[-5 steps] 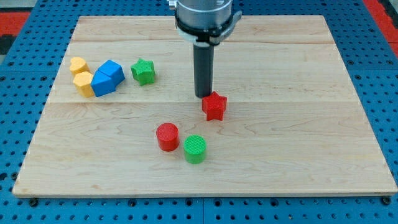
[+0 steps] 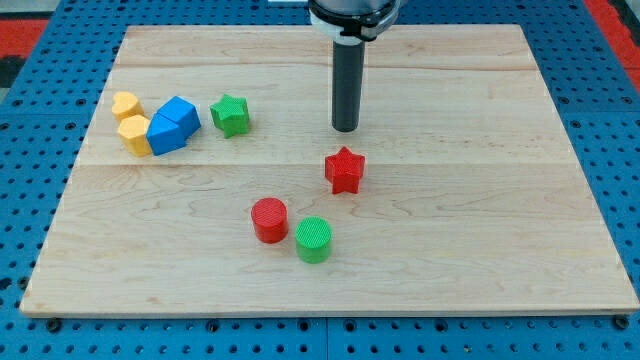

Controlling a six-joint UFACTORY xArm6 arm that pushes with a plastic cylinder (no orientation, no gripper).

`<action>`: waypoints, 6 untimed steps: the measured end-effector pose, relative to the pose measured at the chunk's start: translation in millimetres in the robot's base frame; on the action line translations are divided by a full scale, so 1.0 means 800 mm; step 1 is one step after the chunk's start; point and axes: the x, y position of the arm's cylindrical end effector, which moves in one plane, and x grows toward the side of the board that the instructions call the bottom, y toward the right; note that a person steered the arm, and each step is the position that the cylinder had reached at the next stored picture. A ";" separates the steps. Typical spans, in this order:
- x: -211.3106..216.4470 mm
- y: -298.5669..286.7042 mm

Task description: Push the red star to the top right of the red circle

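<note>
The red star (image 2: pixel 344 170) lies near the board's middle. The red circle (image 2: pixel 269 220) lies below and to the left of it, so the star sits up and to the right of the circle, a short gap apart. My tip (image 2: pixel 345 128) stands above the star toward the view's top, clear of it and touching no block.
A green circle (image 2: pixel 313 239) sits just off the red circle's lower right. A green star (image 2: pixel 230 114) lies at upper left. Next to it are two blue blocks (image 2: pixel 173 125), a yellow heart (image 2: pixel 124 104) and a yellow block (image 2: pixel 134 134), clustered. The wooden board (image 2: pixel 500 250) lies on a blue pegboard.
My tip has moved toward the view's top and slightly right, away from the red star. The star and the other blocks have not moved.
</note>
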 end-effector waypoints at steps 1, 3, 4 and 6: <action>0.000 0.000; -0.001 -0.002; -0.001 0.037; 0.085 0.009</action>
